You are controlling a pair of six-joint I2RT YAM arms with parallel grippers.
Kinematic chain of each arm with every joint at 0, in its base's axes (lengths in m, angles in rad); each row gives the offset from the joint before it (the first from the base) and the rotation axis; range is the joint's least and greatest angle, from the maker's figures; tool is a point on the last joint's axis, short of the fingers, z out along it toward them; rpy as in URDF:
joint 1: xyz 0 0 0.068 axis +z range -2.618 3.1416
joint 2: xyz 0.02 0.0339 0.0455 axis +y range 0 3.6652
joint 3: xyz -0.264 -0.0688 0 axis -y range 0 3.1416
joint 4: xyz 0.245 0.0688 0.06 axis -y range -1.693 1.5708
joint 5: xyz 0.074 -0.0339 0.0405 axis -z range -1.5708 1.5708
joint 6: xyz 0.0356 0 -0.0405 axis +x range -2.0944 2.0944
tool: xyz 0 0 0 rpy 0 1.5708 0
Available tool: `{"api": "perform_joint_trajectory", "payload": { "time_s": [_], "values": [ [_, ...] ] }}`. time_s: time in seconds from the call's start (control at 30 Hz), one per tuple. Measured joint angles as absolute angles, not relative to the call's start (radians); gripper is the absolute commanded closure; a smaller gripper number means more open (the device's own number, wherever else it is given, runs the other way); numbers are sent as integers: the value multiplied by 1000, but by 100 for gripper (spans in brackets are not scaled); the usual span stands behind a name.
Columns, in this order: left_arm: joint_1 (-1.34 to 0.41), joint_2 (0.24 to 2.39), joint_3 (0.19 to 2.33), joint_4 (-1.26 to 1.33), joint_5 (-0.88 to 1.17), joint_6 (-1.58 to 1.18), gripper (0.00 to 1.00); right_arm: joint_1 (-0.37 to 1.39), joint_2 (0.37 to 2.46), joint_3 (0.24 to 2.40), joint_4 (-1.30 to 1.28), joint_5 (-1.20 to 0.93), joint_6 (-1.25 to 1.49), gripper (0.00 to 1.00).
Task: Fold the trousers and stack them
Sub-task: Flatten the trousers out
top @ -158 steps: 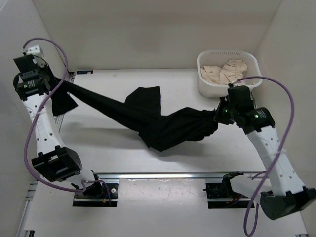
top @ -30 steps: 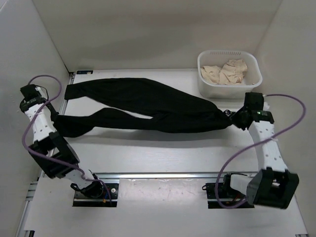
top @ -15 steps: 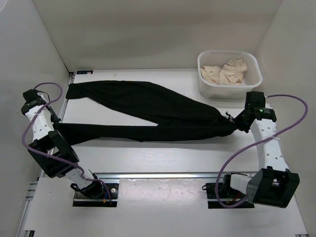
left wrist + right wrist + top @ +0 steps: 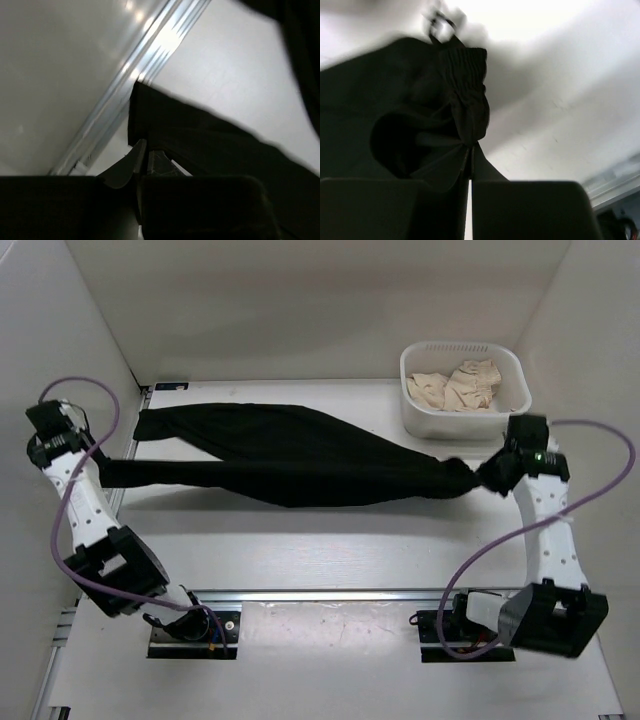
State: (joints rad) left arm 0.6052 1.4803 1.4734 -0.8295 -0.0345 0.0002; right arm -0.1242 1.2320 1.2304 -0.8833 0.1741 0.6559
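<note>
the black trousers lie stretched left to right across the table, waist bunched at the right end and both legs running left. the left gripper is closed tight on the cuff of the near leg. in the left wrist view its fingers pinch dark cloth near the metal rail at the table's edge. the right gripper is clamped on the gathered waistband, which the right wrist view shows ribbed and puckered at the closed fingers. half a second ago the near leg trailed lower, toward the arm bases, with a gap between the legs. now it is drawn up against the far leg and overlaps it, and both grippers sit farther from the bases. the white basket of beige clothes at far right has not moved.
</note>
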Motion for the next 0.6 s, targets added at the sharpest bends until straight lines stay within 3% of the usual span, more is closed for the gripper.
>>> {"api": "perform_joint_trajectory", "payload": {
  "time_s": [0.17, 0.2, 0.23, 0.27, 0.33, 0.6],
  "values": [
    [690, 1362, 1168, -822, -95, 0, 86, -171, 1031, 831, -945, 182, 755, 97],
    [714, 1357, 1103, -812, -110, 0, 86, -181, 997, 758, -962, 183, 781, 65],
    [734, 1358, 1051, -810, -125, 0, 86, -189, 967, 699, -982, 185, 815, 41],
    [755, 1361, 992, -803, -141, 0, 86, -195, 941, 657, -1000, 192, 842, 24],
    [786, 1360, 891, -805, -166, 0, 86, -199, 887, 604, -1035, 207, 883, 10],
    [803, 1357, 809, -786, -185, 0, 86, -199, 845, 675, -1037, 293, 906, 8]
  ]
}}
